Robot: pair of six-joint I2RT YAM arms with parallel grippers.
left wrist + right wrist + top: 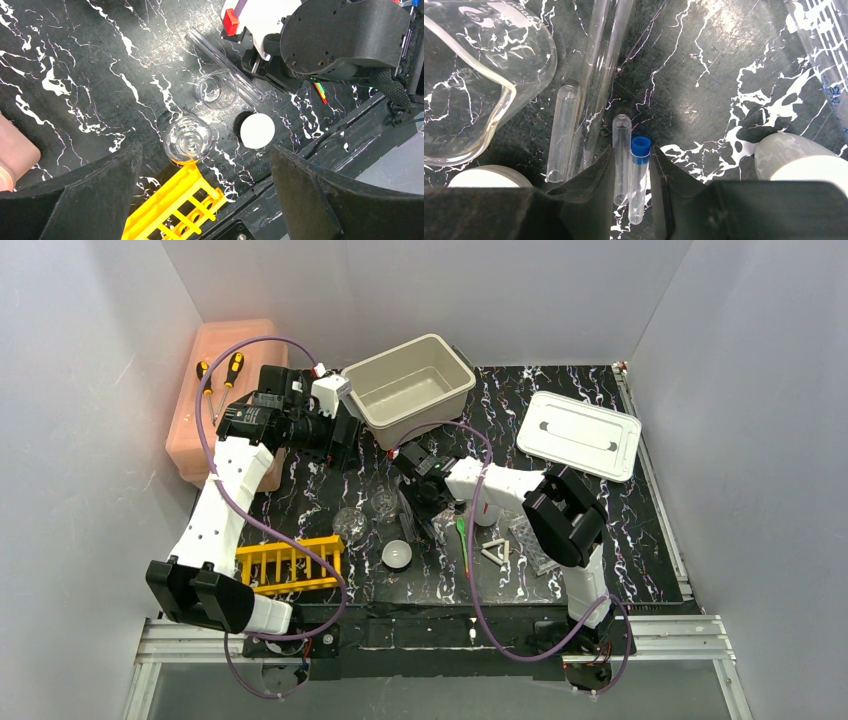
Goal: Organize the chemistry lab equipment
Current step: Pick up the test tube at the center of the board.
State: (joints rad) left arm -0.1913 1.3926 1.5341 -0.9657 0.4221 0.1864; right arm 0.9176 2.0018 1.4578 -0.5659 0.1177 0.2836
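Observation:
My right gripper (631,160) is low on the black mat, part open around two small glass tubes lying side by side: a plain one (621,150) and a blue-capped one (639,170). Another open tube (561,132) and a long tube (599,60) lie to their left, beside a glass beaker (479,75). From above, the right gripper (422,502) sits near the beaker (384,503). My left gripper (207,195) hangs open and empty, high over the flask (189,139), white bowl (257,131) and yellow rack (170,207). The green spoon (462,540) and white triangle (497,551) lie right of the bowl.
A beige bin (410,385) stands at the back with its white lid (580,435) to the right. The pink box (215,400) with two screwdrivers (218,375) is at the back left. A white squeeze bottle (799,160) sits just right of the right gripper.

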